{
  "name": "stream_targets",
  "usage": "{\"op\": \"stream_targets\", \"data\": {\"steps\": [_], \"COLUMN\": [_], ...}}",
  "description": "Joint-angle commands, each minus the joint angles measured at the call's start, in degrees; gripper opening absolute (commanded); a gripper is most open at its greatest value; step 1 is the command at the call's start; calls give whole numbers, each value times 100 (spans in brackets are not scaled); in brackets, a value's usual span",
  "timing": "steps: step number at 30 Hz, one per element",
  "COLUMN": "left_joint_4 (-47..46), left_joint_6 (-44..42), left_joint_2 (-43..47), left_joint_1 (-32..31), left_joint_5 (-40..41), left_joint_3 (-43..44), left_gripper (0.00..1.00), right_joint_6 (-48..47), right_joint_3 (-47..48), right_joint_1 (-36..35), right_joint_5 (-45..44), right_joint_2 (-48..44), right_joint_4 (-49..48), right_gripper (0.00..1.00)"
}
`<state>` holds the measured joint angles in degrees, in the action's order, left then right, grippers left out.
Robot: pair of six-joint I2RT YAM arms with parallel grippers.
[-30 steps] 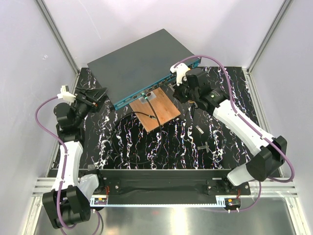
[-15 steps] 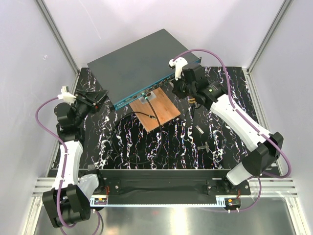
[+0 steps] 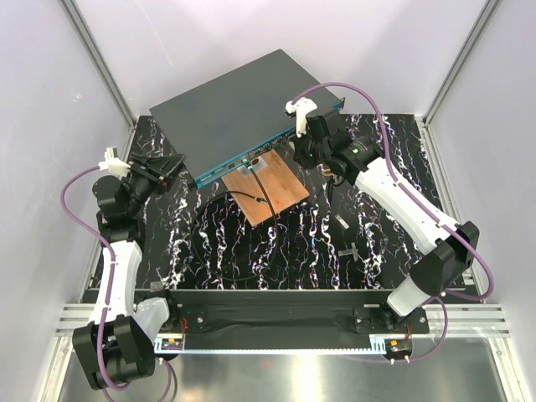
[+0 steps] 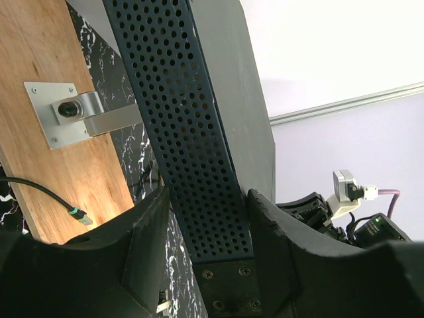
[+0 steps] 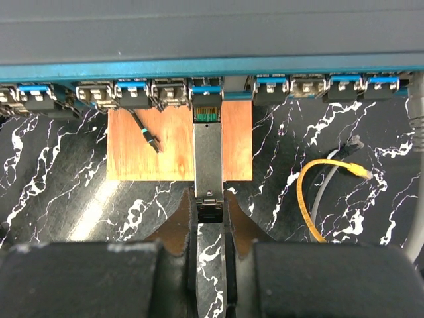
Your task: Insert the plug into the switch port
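Right now my right gripper (image 5: 209, 222) is clamped on the plug (image 5: 210, 159), a long narrow metal piece. It runs straight ahead from between my fingers, over the brown board (image 5: 146, 159), to the row of ports on the switch (image 5: 212, 33). The plug's front end shows a bit of green and sits at the mouth of one port near the middle of the teal front face. How far in it goes, I cannot tell.

My left gripper (image 4: 209, 199) is at the switch's left corner. It has one finger on each side of the perforated side wall, both against the metal, so it is closed on the box.

From above, the switch lies slanted at the far side of the black marbled table (image 3: 368, 243), its port row facing me and the board just in front of it. A thin black lead (image 5: 147, 132) with a teal tip rests on the board, and a yellow cable (image 5: 305, 192) curls on the table to the right
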<state>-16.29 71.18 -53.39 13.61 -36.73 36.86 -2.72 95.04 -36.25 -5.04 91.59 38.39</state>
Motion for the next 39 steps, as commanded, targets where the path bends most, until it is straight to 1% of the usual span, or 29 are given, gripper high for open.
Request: {"op": "stream_targets", "data": {"steps": [1,6,19,34,39], "left_joint_4": [-374,-418,-462,-471,-471], "left_joint_6": [-130,-104,-104,-95,-104], "left_joint_2": [21,21,12,21,21], "left_joint_1": [-42,-42,-42,-34,-42], "left_joint_5": [-62,-54,-62,-71,-71], "left_joint_3": [14,40,58,-3,-4], "left_gripper": [47,47,47,46,46], "right_joint_6": [44,-18,52,-35,-106], "right_joint_3": [322,348,568,770,665], "right_joint_1": [-84,-84,-84,-93,-93], "right_joint_5": [-260,-358,117,161,144], "right_joint_2": [25,70,219,289,175], "right_joint_4": [-121,-121,-25,-51,-112], "right_gripper": [0,0,0,0,0]}}
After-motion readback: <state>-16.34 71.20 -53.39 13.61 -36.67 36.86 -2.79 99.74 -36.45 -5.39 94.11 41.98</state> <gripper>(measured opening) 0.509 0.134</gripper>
